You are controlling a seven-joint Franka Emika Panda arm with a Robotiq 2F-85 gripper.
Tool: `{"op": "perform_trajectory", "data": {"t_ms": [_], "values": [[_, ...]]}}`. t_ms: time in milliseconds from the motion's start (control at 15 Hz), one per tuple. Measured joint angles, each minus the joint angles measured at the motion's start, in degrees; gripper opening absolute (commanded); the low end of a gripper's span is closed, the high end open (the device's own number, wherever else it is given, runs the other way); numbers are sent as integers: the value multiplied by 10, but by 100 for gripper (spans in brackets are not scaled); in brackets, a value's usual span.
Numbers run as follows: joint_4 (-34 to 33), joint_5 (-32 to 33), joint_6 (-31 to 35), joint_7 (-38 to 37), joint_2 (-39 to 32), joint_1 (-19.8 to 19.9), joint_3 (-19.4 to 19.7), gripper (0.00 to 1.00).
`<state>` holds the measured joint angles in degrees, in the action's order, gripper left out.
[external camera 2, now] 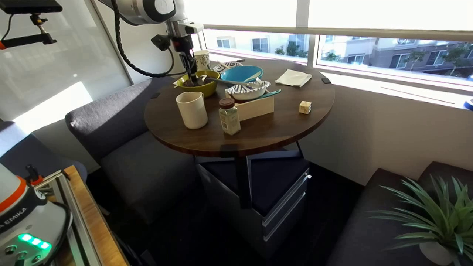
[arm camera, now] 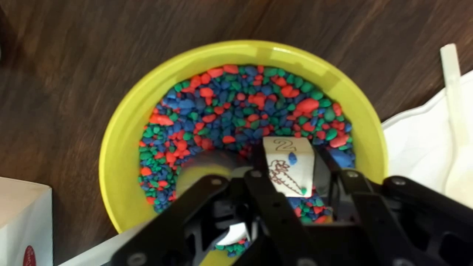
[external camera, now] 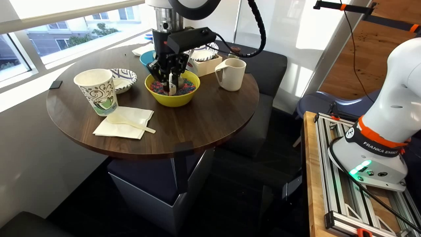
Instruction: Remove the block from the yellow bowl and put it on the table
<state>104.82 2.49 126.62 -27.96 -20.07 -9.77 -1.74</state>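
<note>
Two-fingered black gripper (arm camera: 290, 159): pointed down, clamped on a small cream-white block (arm camera: 284, 181) marked with an outlined 2 and a carrot drawing, a finger against each of two opposite sides. Block: inside the wide, round, bright yellow bowl (arm camera: 120, 166), a little off its middle, with red, blue and green gravel (arm camera: 236, 99) around it and two bits on its face (whether it presses on the bed beneath, I cannot tell from where I stand).

Dark brown, round wooden table (external camera: 210, 121): in an exterior view, a broad stretch of wood between the bowl's rim and the curved edge. Flanking that stretch: a folded white napkin (external camera: 138, 113) under a cream spoon (external camera: 125, 121); a white handled pitcher (external camera: 233, 75). Closer neighbours, leaving narrower room: a pale tan box (external camera: 210, 66) and a round blue bowl (external camera 2: 234, 75), both near the yellow rim. Small pale cube (external camera 2: 305, 107): well apart, near the table's edge.
</note>
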Motion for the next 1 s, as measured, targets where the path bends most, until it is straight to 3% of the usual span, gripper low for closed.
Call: {"op": "perform_trajectory", "data": {"t_ms": [200,467,1000], "values": [[-8,0,-11,0,5,0,1,9],[-42,-6,-83,6,15,8,3,9],[-186,-111,-378,94,-20,57,3,9]]}}
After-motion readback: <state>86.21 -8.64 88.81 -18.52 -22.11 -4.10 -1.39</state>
